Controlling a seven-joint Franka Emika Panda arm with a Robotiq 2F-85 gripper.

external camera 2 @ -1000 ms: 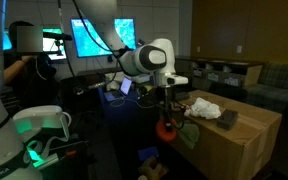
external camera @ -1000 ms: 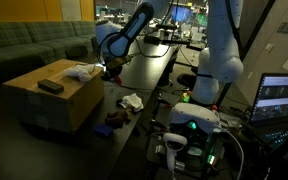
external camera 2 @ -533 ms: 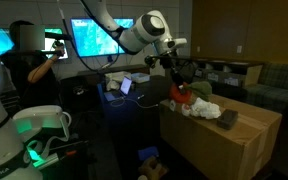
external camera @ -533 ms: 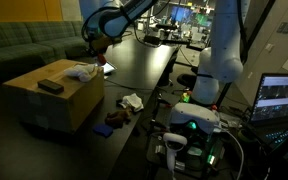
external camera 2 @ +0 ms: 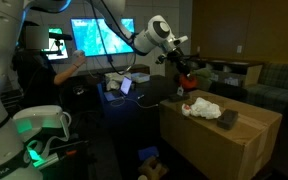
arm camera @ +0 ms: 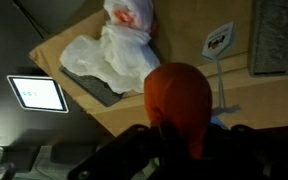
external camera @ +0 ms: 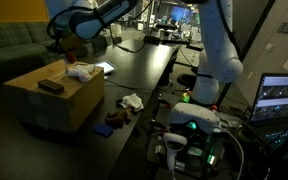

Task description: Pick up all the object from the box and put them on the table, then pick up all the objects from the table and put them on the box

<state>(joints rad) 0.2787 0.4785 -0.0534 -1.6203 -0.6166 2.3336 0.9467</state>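
Observation:
My gripper is shut on a round orange-red object and holds it above the cardboard box. In both exterior views the gripper hangs over the box's far end with the orange-red object in it. A white crumpled cloth and a dark flat object lie on the box top. A white item and a dark reddish item lie on the black table.
A lit tablet lies on the table beside the box. A green sofa stands behind the box. A laptop and lit electronics sit by the robot base. A person and monitors are at the back.
The gripper has carried the orange-red object up from beside the box and across over the box top, past the white cloth. The things on the box and table have not moved.

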